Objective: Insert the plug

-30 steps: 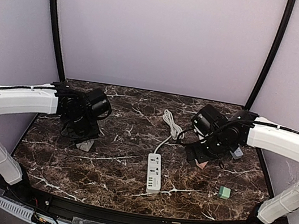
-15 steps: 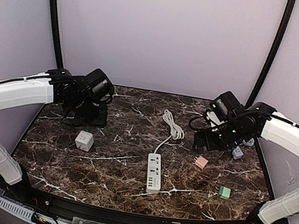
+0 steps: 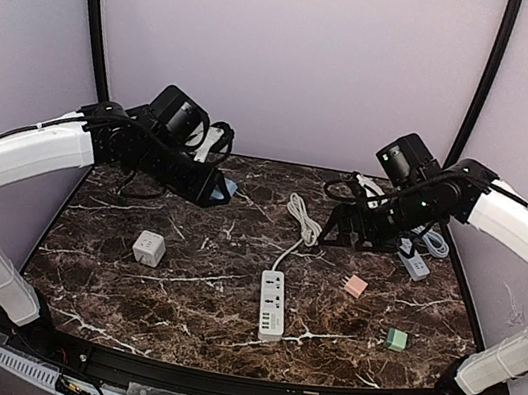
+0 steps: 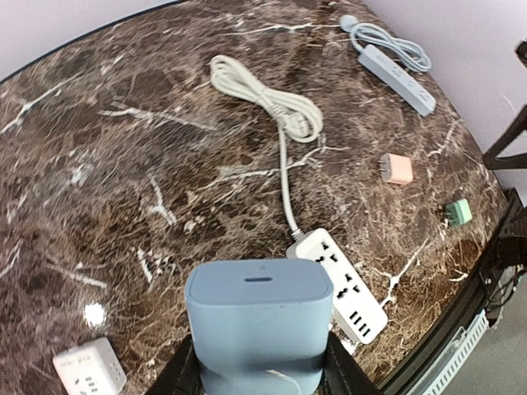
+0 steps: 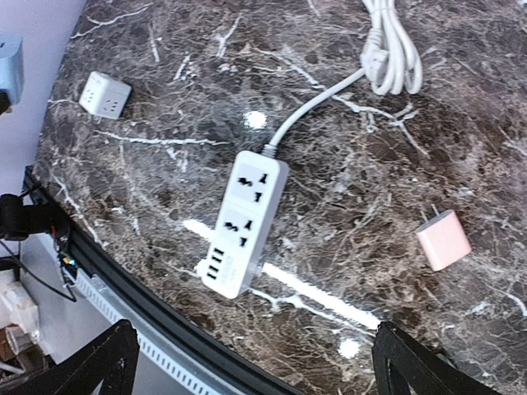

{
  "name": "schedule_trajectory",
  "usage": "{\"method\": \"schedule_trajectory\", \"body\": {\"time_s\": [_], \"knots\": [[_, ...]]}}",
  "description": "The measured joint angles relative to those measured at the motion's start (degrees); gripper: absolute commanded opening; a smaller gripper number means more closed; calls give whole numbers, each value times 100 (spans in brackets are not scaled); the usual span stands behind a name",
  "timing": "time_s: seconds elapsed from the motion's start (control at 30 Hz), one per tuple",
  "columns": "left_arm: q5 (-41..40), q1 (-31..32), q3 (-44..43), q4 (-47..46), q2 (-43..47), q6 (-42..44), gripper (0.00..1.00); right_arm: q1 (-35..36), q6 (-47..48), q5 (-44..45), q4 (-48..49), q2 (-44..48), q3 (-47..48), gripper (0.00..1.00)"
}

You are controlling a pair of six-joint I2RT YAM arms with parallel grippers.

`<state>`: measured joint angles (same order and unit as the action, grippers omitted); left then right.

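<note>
Top external: blue plug (image 4: pixel 259 317) clamped in left gripper (image 3: pixel 219 190) near far table (image 3: pixel 208 290) edge; right gripper (image 3: pixel 344 233) wide open, empty; bare marble around power strip (image 3: pixel 272 303); lilac walls (image 3: pixel 287 59).

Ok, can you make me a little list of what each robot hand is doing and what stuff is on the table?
left gripper: shut on the blue plug, up above the table
right gripper: open, empty
white power strip: flat mid-table, sockets free, cord coiled behind it
loose on table: pink plug, green plug, white cube socket, grey power strip
plug inserted: not yet
</note>
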<state>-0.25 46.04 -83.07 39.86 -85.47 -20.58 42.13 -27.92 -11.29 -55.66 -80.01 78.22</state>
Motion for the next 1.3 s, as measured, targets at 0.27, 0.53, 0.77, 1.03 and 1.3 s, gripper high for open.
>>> {"method": "schedule_trajectory", "body": {"time_s": [0.27,0.53,0.77,1.03,1.3], "knots": [[1141,83,638,-1134,396,1816,1,-7,-326,-1054,90,-33,442,99],[2017,175,557,-1329,358,2820,1,-28,-717,-1867,494,74,437,98],[2367,417,92,-1248,-223,3200,1,-90,-990,-2455,638,144,439,92],[2430,728,-442,-1034,-680,3482,1,-153,-1320,-2968,640,133,431,87],[2415,911,-916,-798,-1056,3676,1,-160,-1661,-3425,682,4,376,82]]}}
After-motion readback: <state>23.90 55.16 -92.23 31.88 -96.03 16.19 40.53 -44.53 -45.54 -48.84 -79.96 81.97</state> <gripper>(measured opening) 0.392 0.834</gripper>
